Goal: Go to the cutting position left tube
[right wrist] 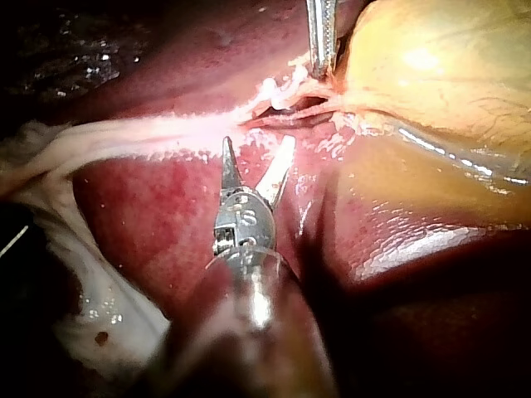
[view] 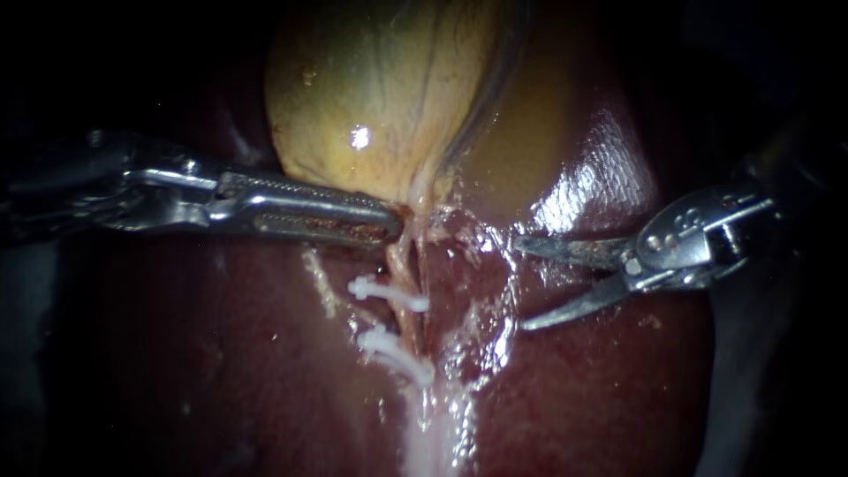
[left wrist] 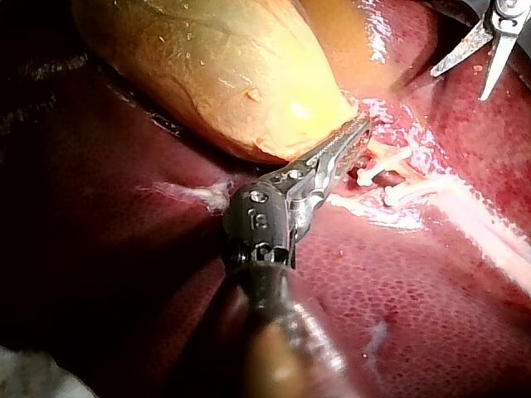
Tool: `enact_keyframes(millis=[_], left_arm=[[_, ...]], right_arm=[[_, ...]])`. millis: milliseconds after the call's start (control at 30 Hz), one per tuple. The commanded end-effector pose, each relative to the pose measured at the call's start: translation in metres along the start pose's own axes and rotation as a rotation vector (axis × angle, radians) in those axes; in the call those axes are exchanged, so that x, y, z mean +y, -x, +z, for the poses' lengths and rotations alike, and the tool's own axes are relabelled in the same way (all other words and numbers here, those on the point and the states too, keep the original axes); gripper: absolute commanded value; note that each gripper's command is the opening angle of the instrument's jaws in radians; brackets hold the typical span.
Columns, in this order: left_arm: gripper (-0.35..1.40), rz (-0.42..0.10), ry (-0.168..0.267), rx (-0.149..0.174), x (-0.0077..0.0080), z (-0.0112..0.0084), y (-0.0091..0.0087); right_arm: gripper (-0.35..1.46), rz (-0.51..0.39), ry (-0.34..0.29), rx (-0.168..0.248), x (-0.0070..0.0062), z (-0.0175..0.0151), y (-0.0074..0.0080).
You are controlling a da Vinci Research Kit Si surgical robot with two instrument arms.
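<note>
The yellow gallbladder (view: 380, 97) (left wrist: 224, 66) (right wrist: 440, 66) lies on the dark red liver (view: 265, 371). From its neck a thin tube (view: 406, 269) (right wrist: 290, 112) runs down and carries two white clips (view: 389, 293) (view: 395, 349) (left wrist: 390, 157). My left instrument (view: 393, 225) (left wrist: 358, 131) (right wrist: 322, 37) has its toothed jaws shut on the gallbladder's neck, just above the clips. My right instrument (view: 521, 283) (right wrist: 255, 162) (left wrist: 481, 50) shows two blades standing open. They hang over the liver to the right of the tube, apart from it, tips pointing at the clipped stretch.
A pale whitish strand of tissue (view: 433, 433) (right wrist: 124, 137) continues from the tube across the liver. Wet glistening liver (view: 592, 177) rises behind the right blades. In the right wrist view, whitish tissue (right wrist: 83, 290) lies beside the liver's edge.
</note>
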Motion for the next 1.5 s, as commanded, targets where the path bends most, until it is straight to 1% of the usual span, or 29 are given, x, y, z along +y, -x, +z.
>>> enact_keyframes(millis=[33,100,200,267,333,400,533,600,700,767,933,1067,1267,1333,1500], left_arm=[[-0.35,0.0,0.0,0.0,0.0001,-0.0002,0.0],[-0.35,0.0,0.001,-0.001,0.0003,-0.0005,0.0],[-0.35,-0.001,0.007,-0.003,0.0008,-0.0016,-0.0001],[-0.35,-0.004,0.013,-0.004,0.0012,-0.0028,-0.0005],[-0.35,-0.007,0.007,-0.005,0.0016,-0.004,-0.001],[-0.35,-0.009,0.003,0.003,0.002,-0.0051,-0.0013],[-0.35,-0.013,-0.004,0.014,0.0023,-0.0067,-0.0017],[-0.35,-0.013,-0.005,0.015,0.0023,-0.0071,-0.0017],[-0.35,-0.013,-0.005,0.015,0.0023,-0.0073,-0.0016],[-0.35,-0.013,-0.005,0.015,0.0023,-0.0073,-0.0016],[-0.35,-0.013,-0.006,0.015,0.0023,-0.0072,-0.0016],[-0.35,-0.013,-0.006,0.015,0.0024,-0.0072,-0.0016],[-0.35,-0.013,-0.007,0.015,0.0024,-0.0071,-0.0016],[-0.35,-0.013,-0.008,0.016,0.0025,-0.007,-0.0016],[-0.35,-0.014,-0.009,0.016,0.0027,-0.0069,-0.0016]], right_arm=[[1.43,0.0,-0.001,0.0,0.0,0.0,0.0],[1.43,0.0,-0.006,0.005,-0.0001,0.0,0.0],[1.43,-0.006,-0.011,0.007,-0.0001,0.0001,0.0001],[1.43,0.0,-0.014,0.008,-0.0001,0.0001,0.0001],[1.43,0.006,-0.017,0.009,-0.0001,0.0001,0.0001],[1.43,0.012,-0.017,0.009,-0.0001,0.0001,0.0001],[1.43,0.024,-0.018,0.01,-0.0001,0.0002,0.0],[1.43,0.031,-0.023,0.011,-0.0001,0.0003,-0.0001],[1.43,0.055,-0.035,0.018,-0.0001,0.0005,-0.0002],[1.41,0.076,-0.05,0.008,-0.0003,0.0008,-0.0001],[1.4,0.139,-0.09,-0.024,-0.0015,0.0026,0.0005],[1.38,0.204,-0.129,-0.047,-0.0024,0.0048,0.0012],[1.36,0.245,-0.179,-0.104,-0.0035,0.0076,0.0021],[1.35,0.254,-0.195,-0.121,-0.0037,0.0084,0.0023],[1.35,0.263,-0.223,-0.127,-0.0036,0.0099,0.0021]])
